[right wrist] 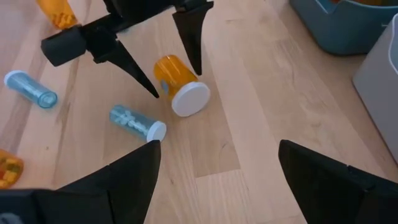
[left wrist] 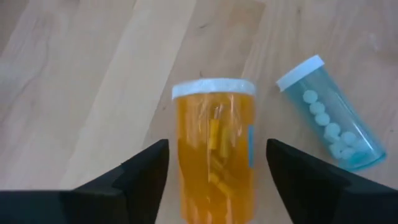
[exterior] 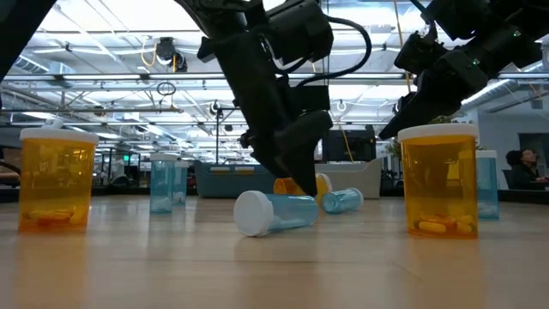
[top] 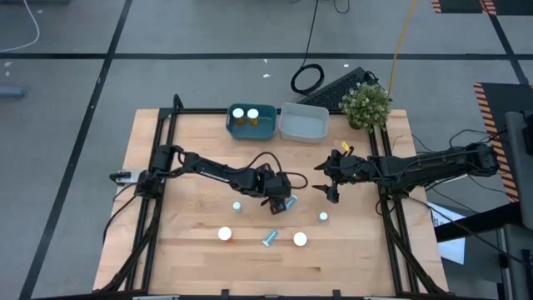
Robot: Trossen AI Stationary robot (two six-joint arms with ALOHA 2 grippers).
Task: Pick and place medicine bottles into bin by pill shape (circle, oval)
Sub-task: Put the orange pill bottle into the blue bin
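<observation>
Grey floor crossed by dark lines; potted plant at the table's far edge; ceiling lights beyond.

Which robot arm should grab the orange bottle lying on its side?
Probably the left. The left gripper is open with its fingers either side of the orange bottle. The right gripper hangs open farther off.

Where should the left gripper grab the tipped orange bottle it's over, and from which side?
Across the orange barrel, behind the white cap, coming from above. The orange bottle lies on its side between the open fingers of the left gripper, so its round sides face the pads. The blue bottle lies close beside it, so keep that finger tight to the barrel.
</observation>
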